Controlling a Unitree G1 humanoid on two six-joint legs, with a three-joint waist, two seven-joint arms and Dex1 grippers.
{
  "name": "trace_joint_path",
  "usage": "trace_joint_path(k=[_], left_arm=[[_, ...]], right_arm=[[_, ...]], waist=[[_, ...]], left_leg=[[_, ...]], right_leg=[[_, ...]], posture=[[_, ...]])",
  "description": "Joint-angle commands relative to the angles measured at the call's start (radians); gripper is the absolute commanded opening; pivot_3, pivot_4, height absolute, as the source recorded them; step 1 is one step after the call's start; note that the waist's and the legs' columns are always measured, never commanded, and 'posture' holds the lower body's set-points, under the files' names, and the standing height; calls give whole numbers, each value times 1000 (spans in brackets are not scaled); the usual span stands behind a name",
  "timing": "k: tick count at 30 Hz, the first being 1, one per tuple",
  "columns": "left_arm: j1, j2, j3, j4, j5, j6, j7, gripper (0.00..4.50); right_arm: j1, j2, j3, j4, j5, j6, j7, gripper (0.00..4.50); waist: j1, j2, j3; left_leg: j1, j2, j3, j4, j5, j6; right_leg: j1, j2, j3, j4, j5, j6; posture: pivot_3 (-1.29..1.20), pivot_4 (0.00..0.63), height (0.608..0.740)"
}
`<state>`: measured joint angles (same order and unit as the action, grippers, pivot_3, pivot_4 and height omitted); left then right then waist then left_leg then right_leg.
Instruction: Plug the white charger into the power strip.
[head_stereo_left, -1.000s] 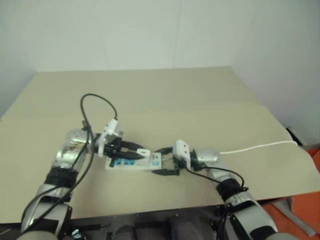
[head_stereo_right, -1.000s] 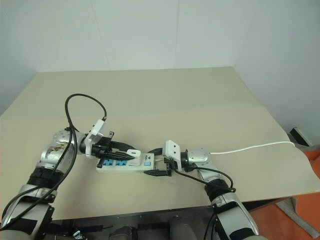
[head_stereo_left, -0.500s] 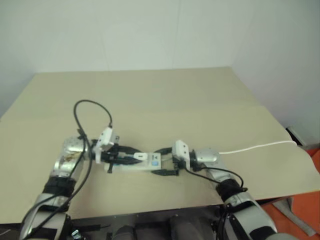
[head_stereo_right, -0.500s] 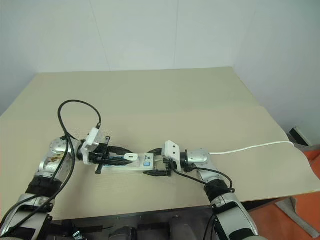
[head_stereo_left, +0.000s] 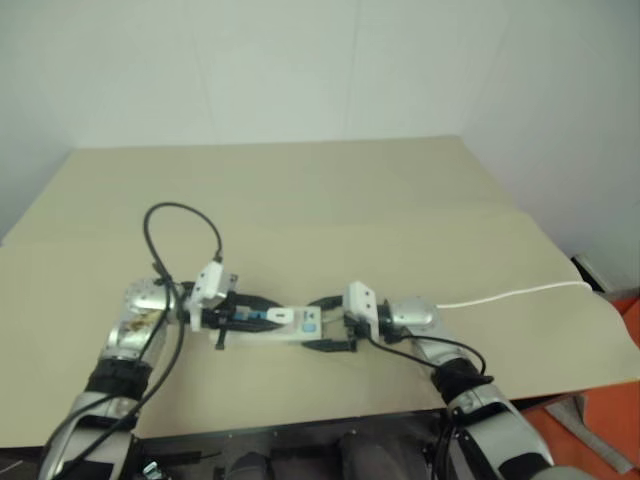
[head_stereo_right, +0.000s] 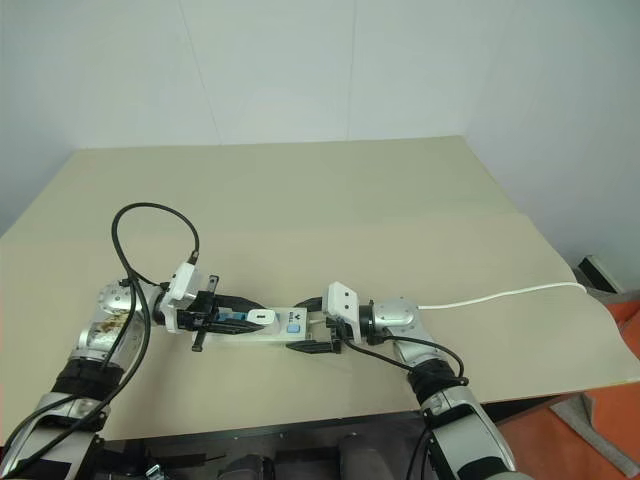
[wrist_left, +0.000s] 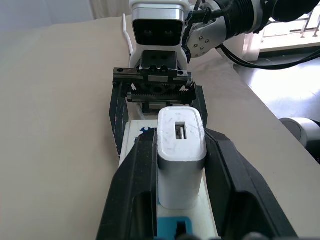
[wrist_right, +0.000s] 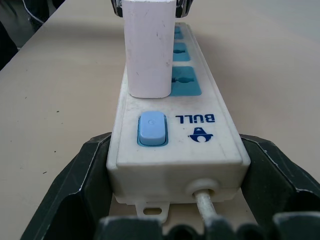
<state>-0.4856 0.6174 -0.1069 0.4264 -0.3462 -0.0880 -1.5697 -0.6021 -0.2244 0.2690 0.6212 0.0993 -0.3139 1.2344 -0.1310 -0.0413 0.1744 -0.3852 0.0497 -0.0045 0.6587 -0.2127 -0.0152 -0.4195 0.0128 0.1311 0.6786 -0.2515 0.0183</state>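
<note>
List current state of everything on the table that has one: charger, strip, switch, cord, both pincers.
white charger: upright, seated on the power strip's socket nearest the switch.
power strip: flat on the table, switch end between the right pincer's fingers.
switch: position unreadable.
cord: attached, trailing off the table's edge.
left pincer: fingers flanking the charger, grip unclear.
right pincer: shut on the strip.

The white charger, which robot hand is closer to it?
Left. The left gripper has its black fingers on both sides of the white charger, which stands on the power strip. The right gripper clamps the strip's switch end, past the charger.
</note>
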Motion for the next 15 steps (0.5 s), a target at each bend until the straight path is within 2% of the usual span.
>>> trace_joint_path(k=[1, 7, 13, 15], left_arm=[[10, 4, -1, 21, 19, -2, 3, 2558], [2, 16, 5, 11, 25, -12, -11, 4424], [33, 79, 63, -104, -16, 25, 2, 4468], [53, 113, 100, -154, -45, 45, 10, 4500]], right_arm=[[19, 3, 38, 6, -31, -11, 11, 3414], [14, 7, 37, 15, -34, -18, 5, 3414], [7, 12, 23, 18, -26, 2, -9, 3414], [-2, 13, 12, 14, -4, 43, 1, 4184]], waist=[[2, -1, 0], [2, 0, 0], [-2, -1, 0], [-3, -1, 0]], left_leg=[[-1, 0, -1, 0, 0, 0], [0, 0, 0, 0, 0, 0], [-2, 1, 0, 0, 0, 0], [-3, 1, 0, 0, 0, 0]], right_leg=[[-1, 0, -1, 0, 0, 0], [0, 0, 0, 0, 0, 0], [-1, 0, 0, 0, 0, 0], [-2, 0, 0, 0, 0, 0]], posture=[[0, 150, 740], [0, 150, 740], [0, 150, 740], [0, 150, 740]])
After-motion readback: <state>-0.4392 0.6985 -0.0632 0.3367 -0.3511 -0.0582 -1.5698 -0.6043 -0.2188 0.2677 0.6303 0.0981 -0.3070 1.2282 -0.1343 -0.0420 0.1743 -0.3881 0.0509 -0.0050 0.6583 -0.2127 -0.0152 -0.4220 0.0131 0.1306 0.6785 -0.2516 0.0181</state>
